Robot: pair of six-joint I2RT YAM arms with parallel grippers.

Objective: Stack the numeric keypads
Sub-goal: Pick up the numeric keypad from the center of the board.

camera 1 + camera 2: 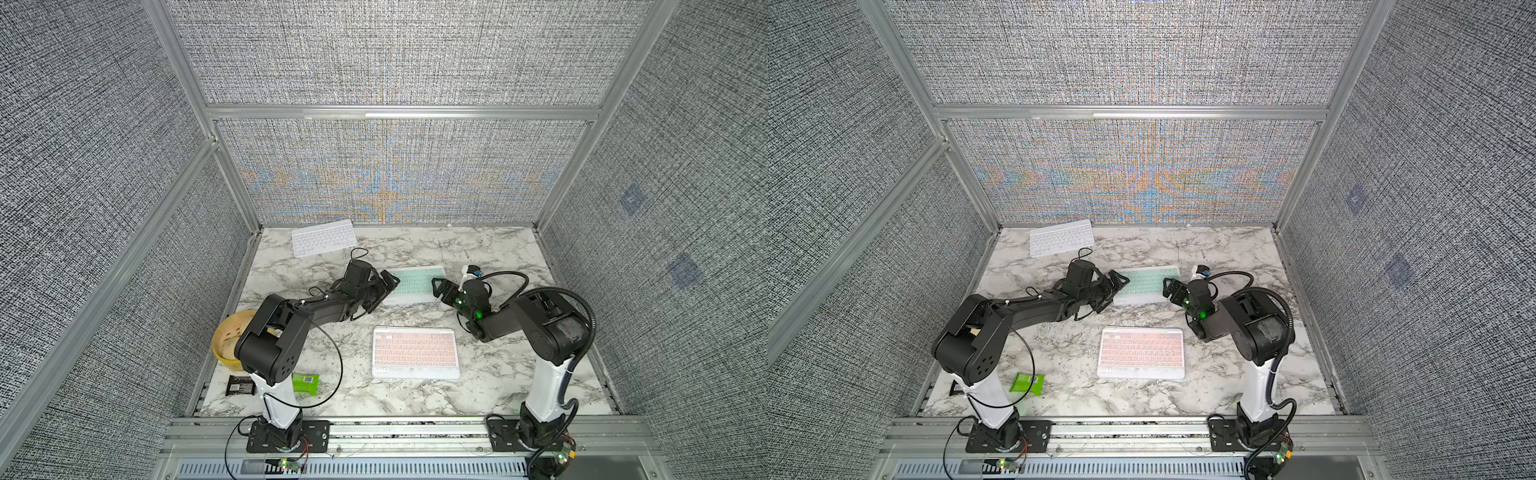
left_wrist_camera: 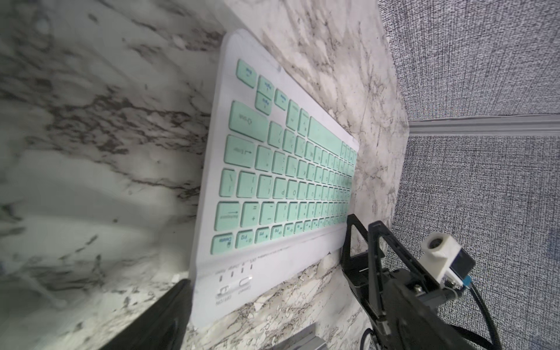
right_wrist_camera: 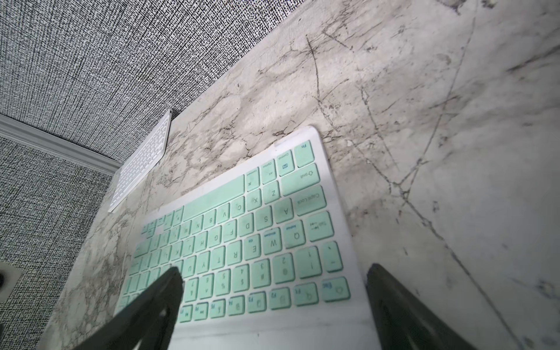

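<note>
In both top views my left tool (image 1: 384,287) and right tool (image 1: 437,286) sit open at opposite ends of the mint keypad (image 1: 413,284), I'd guess to lift it together.

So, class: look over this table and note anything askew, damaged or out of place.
The white keypad at the far left lies askew, turned against the table's back edge; the pink keypad lies square. A green packet, a dark packet and a yellow basket at the near left do not belong with keypads.
</note>
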